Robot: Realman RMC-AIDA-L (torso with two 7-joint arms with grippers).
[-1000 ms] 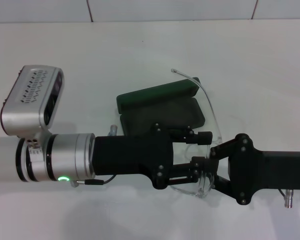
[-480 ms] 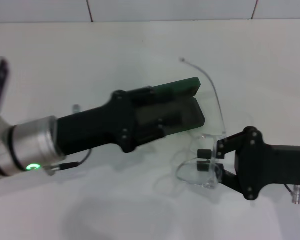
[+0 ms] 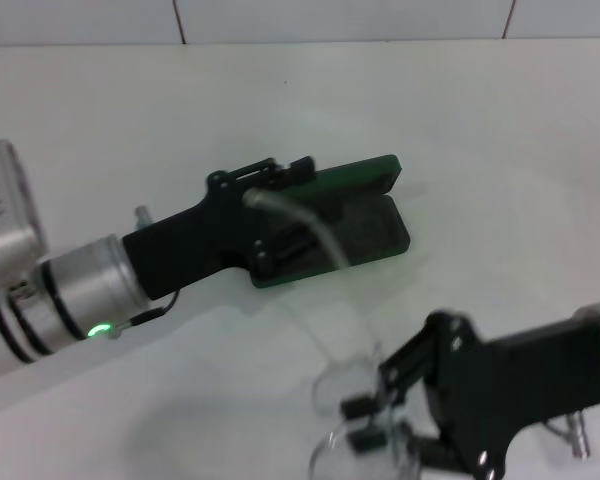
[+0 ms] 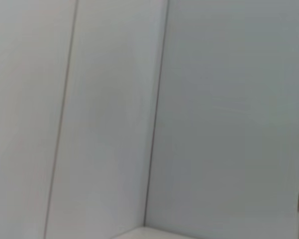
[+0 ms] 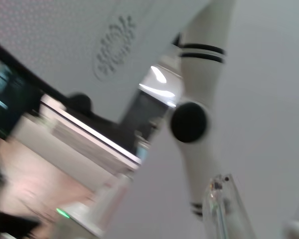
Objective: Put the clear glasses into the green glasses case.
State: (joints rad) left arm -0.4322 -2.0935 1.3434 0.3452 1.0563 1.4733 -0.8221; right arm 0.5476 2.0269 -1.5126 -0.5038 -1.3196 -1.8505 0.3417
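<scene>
White table (image 3: 500,130), clear glasses (image 3: 332,250) between right fingers (image 3: 358,408) (near edge)

We are seeing the green glasses case (image 3: 365,215) lying mid-table (image 3: 500,130), the left gripper (image 3: 265,215) lying over its left end, the right gripper (image 3: 365,425) sitting nearer us, gripping the clear glasses (image 3: 325,245).

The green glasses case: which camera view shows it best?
The head view. There the green glasses case lies open on the white table, partly covered by the left gripper. The left wrist view shows only pale panels, and the right wrist view shows no case.
</scene>
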